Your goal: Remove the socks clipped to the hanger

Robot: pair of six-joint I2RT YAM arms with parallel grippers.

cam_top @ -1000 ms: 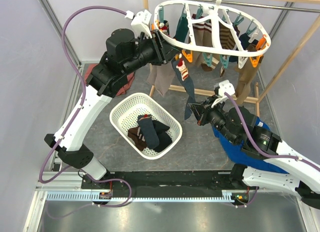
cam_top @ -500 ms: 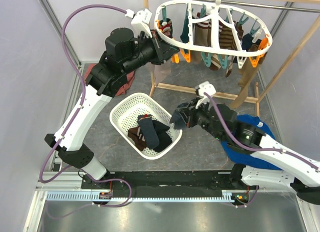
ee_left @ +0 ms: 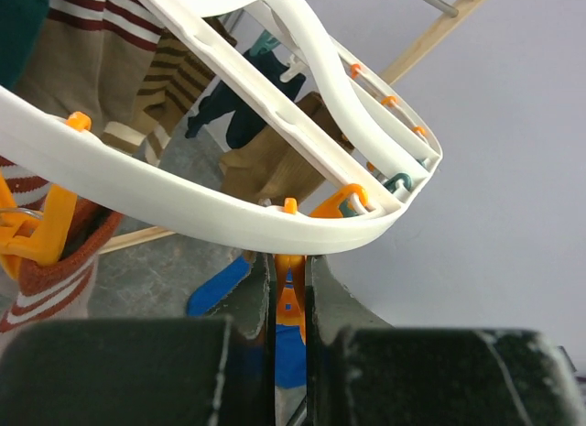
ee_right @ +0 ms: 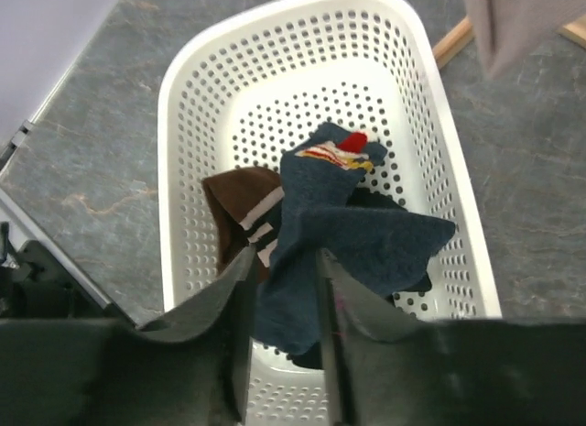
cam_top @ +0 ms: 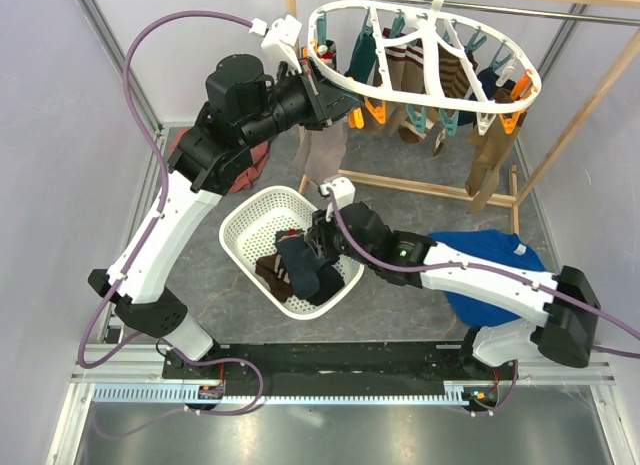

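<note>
The white oval hanger [cam_top: 432, 98] hangs at the back, with several socks [cam_top: 412, 67] clipped under it by orange and teal clips. My left gripper [cam_top: 326, 97] is at the hanger's left rim [ee_left: 183, 199], shut on an orange clip [ee_left: 290, 293] just below the rim. My right gripper [cam_top: 318, 241] is over the white perforated basket [cam_top: 243, 221], opening to let go of a navy sock [ee_right: 352, 241] with a red-white patterned cuff that lies in the basket [ee_right: 206, 87]. Brown and dark socks [ee_right: 236, 202] lie in the basket.
A wooden rail frame [cam_top: 432, 188] stands under the hanger. A big blue cloth [cam_top: 492, 257] lies at the right under my right arm. A rust-red garment [cam_top: 256, 165] lies behind the basket. Metal posts [cam_top: 118, 60] border the left side.
My right gripper has carried the navy sock left and toward me, from below the hanger to above the basket. The left gripper has stayed on the clip at the rim.
</note>
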